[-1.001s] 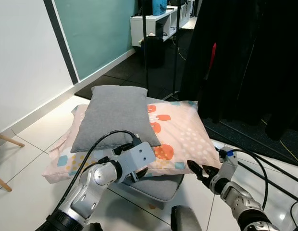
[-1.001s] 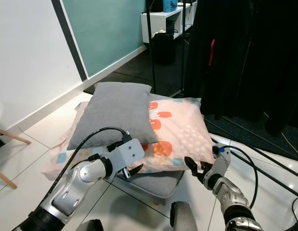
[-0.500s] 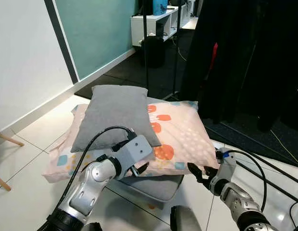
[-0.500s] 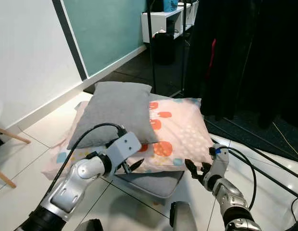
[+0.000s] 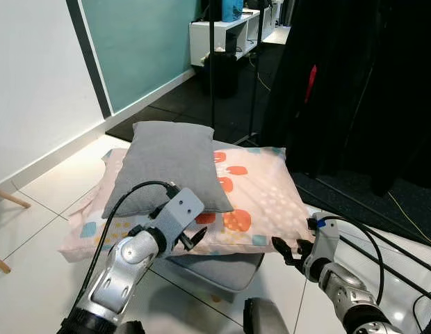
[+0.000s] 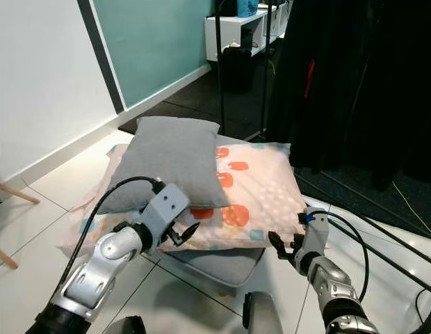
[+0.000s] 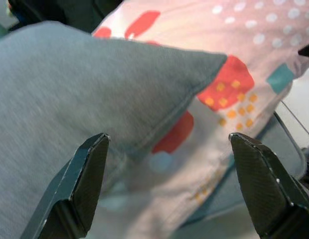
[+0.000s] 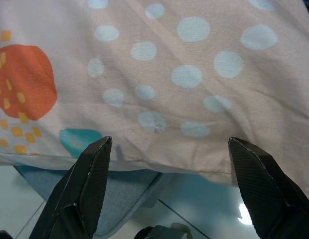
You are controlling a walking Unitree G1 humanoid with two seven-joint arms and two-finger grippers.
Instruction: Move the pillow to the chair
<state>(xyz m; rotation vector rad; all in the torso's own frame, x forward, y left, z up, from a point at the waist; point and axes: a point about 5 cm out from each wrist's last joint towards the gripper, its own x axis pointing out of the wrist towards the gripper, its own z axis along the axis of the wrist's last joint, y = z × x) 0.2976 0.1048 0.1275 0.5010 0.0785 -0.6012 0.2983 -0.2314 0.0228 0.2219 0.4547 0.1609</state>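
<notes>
- On the pink patterned pillow lies the grey pillow.
- Left gripper, fingers spread, faces the grey pillow's near corner.
- Right gripper, fingers spread, faces the patterned pillow's edge.

From head height we look forward and down; both wrist cameras sit close, sharing the patterned pillow with us.

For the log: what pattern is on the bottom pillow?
Pale pink pillow with light blue dots and orange blotches; right wrist view shows it best.
</notes>
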